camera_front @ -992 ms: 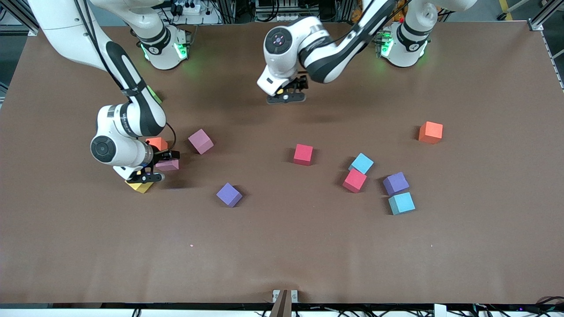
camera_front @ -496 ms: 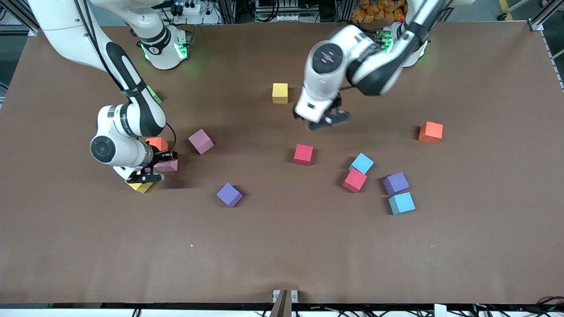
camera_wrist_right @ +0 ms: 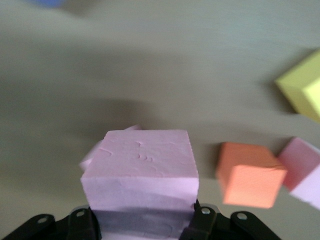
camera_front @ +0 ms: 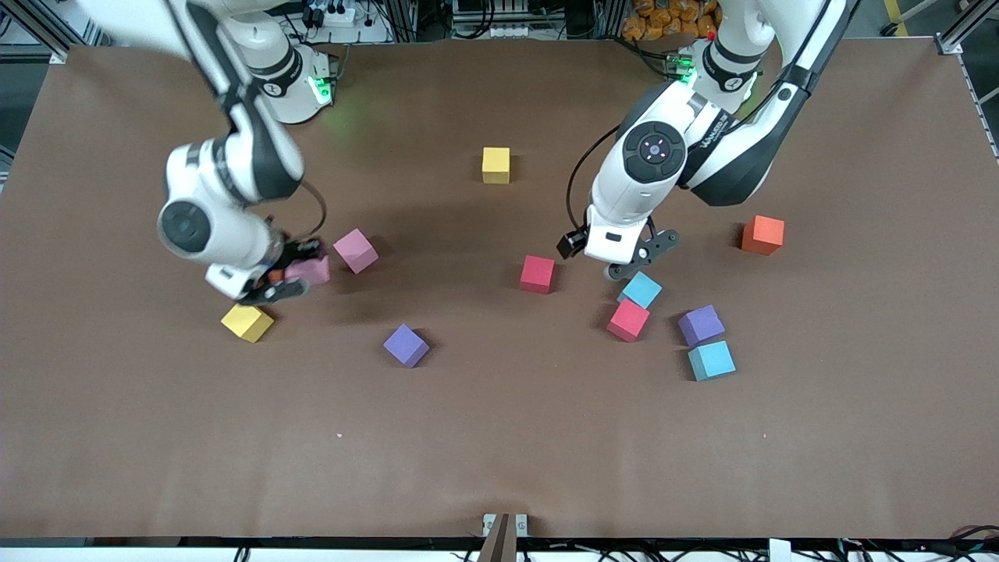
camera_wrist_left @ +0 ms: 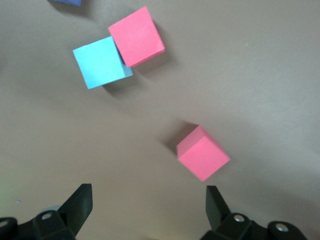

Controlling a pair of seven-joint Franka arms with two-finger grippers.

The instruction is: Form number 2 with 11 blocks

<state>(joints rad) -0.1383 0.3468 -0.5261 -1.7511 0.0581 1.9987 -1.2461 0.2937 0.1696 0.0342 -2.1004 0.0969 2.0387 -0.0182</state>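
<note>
Blocks lie scattered on the desk; no digit is formed yet. I read the right tool as clamped on a pink block, lifted above an orange block near the right arm's end. The left tool, jaws wide and empty, hovers over the desk beside a light blue block, with a red block close by. I judge the left arm nearer both. Lettering on the arms is unreadable.
</note>
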